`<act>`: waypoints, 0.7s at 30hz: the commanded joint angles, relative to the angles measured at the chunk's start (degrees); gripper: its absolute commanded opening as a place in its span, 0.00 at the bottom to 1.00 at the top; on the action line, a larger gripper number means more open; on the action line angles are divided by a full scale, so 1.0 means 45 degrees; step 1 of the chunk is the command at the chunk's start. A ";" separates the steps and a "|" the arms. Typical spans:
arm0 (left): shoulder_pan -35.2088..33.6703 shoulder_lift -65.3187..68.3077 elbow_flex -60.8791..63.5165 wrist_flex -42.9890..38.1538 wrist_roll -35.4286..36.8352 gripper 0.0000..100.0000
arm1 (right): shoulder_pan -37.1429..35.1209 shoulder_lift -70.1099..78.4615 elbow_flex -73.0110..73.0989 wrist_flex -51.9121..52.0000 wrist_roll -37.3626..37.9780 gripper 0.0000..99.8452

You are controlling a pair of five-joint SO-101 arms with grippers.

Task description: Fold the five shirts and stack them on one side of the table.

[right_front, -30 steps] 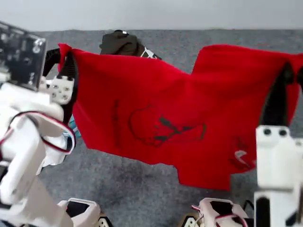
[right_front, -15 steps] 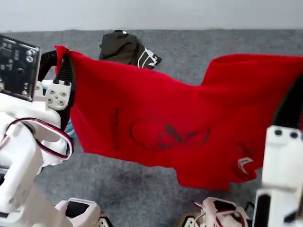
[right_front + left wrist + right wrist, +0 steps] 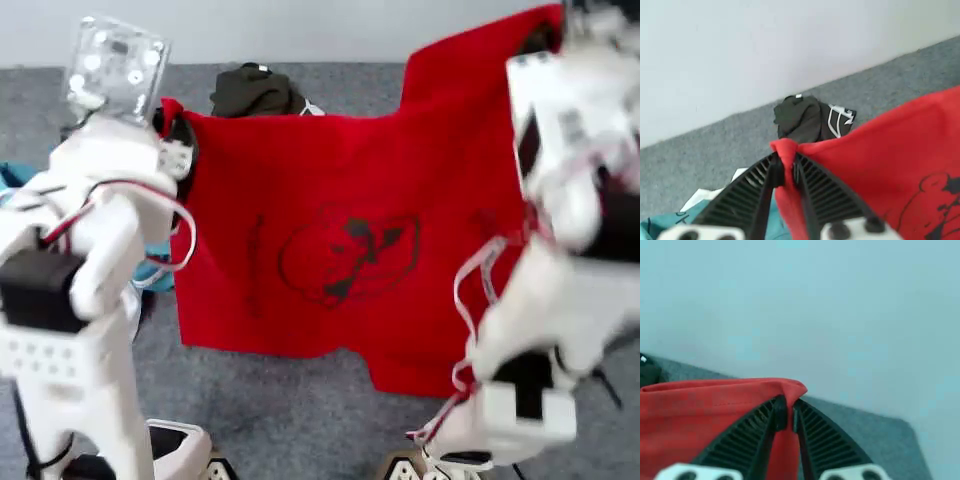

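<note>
Fabric is caught in both of my pinches: a large red cotton shirt with a dark line drawing on its front (image 3: 340,250) hangs spread in the air between my two arms, above the grey felt-like table top (image 3: 280,420). My left gripper (image 3: 785,165) has its black ribbed fingers (image 3: 747,187) pressed together on one upper corner of the shirt, and a small bunch of red cloth pokes out past the tips. My right gripper (image 3: 786,410) is clamped the same way on the opposite upper corner, where a hemmed edge of the cloth folds over the tips. In the high view the corner in my right gripper sits further up than the corner in my left, so the shirt's top edge slopes. That corner is higher, not simply farther back. The lower hem hangs loose, and I cannot tell if it touches the table. Beyond the shirt's top edge, a bundled dark olive-black shirt with a white print (image 3: 255,92) lies on the table close to the pale wall (image 3: 300,30), apart from the red cloth. A crumpled teal and white shirt (image 3: 655,225) lies on the table at my left side, partly behind my left arm.
</note>
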 commanded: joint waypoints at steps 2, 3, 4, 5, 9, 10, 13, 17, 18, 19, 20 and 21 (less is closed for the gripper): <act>-0.0957 0.0762 0.1709 -0.2188 -0.0137 0.01 | -0.0147 0.2198 -0.0195 -0.1846 -0.0156 0.01; -0.1094 0.1231 0.1788 -0.2462 -0.0137 0.01 | -0.0147 0.2628 -0.0195 -0.2217 -0.0156 0.01; -0.1192 0.1758 0.1788 -0.2716 -0.0137 0.01 | -0.0147 0.3096 -0.0195 -0.2628 -0.0156 0.01; -0.1270 0.2325 0.1788 -0.3028 -0.0137 0.01 | -0.0147 0.3526 -0.0195 -0.2999 -0.0156 0.01; -0.1328 0.4611 0.1768 -0.4298 -0.0176 0.01 | -0.0107 0.5324 -0.0156 -0.4308 -0.0156 0.01; -0.1328 0.5138 0.1768 -0.4630 -0.0332 0.01 | -0.0107 0.5812 -0.0195 -0.4503 -0.0156 0.01; -0.1328 0.6681 0.1768 -0.5314 -0.0996 0.01 | -0.0127 0.7140 -0.0195 -0.5167 -0.0156 0.01; -0.1348 0.8361 0.1592 -0.5509 -0.1192 0.01 | -0.0166 0.8508 -0.0195 -0.5812 -0.0156 0.01; -0.1368 0.8733 0.1455 -0.5509 -0.1192 0.01 | -0.0166 0.8781 -0.0195 -0.5929 -0.0156 0.01; -0.1368 0.9045 0.1338 -0.5509 -0.1192 0.01 | -0.0166 0.9016 -0.0195 -0.6027 -0.0156 0.01; -0.1368 0.9338 0.1241 -0.5509 -0.1211 0.01 | -0.0166 0.9250 -0.0195 -0.6125 -0.0156 0.01; -0.1368 0.9631 0.1123 -0.5509 -0.1211 0.01 | -0.0166 0.9485 -0.0195 -0.6222 -0.0137 0.01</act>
